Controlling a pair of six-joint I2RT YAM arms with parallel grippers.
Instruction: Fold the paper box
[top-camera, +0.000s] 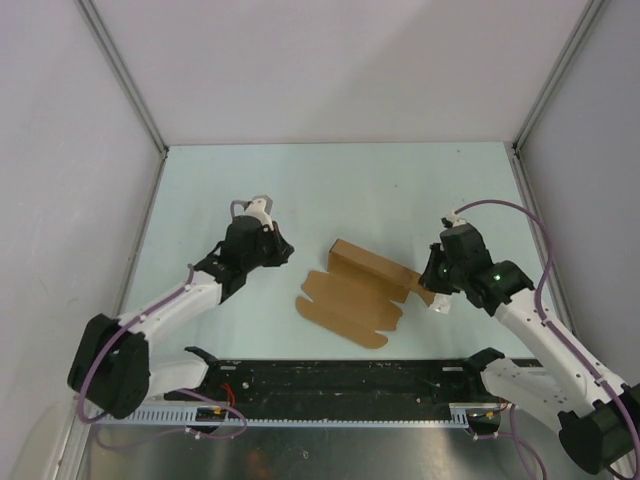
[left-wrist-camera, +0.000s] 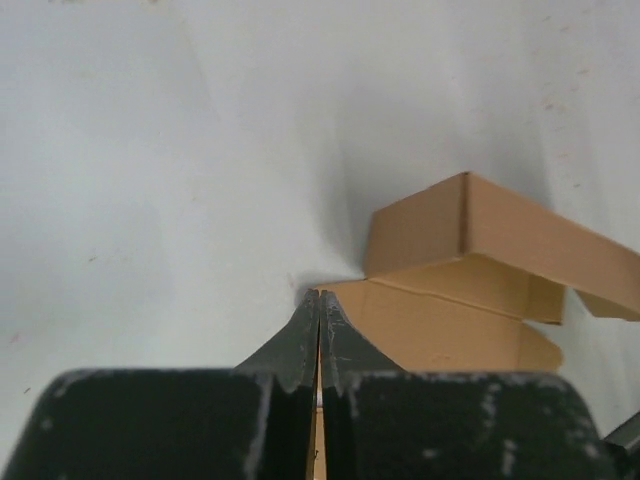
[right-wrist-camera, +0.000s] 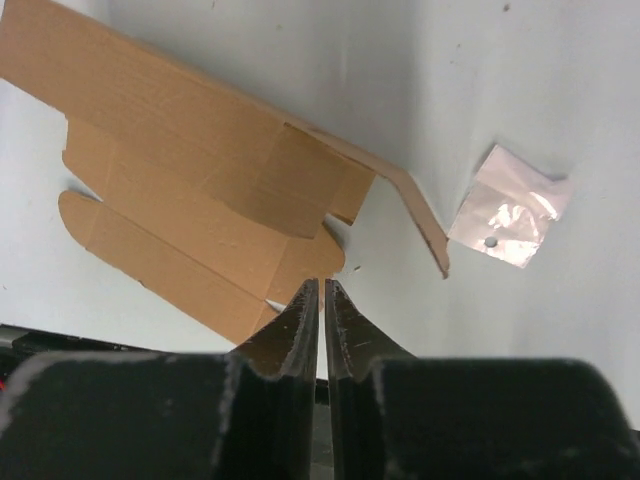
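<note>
Clenched on nothing, the left hand points its tips at the left flap of the paper box. The right hand, also clenched empty, sits at the box's right end. Partly folded, the box lies mid-width on the bench, nearer the near edge. A small clear bag lies beside it, toward the right edge.

paper box (partly folded), on pale table
</note>
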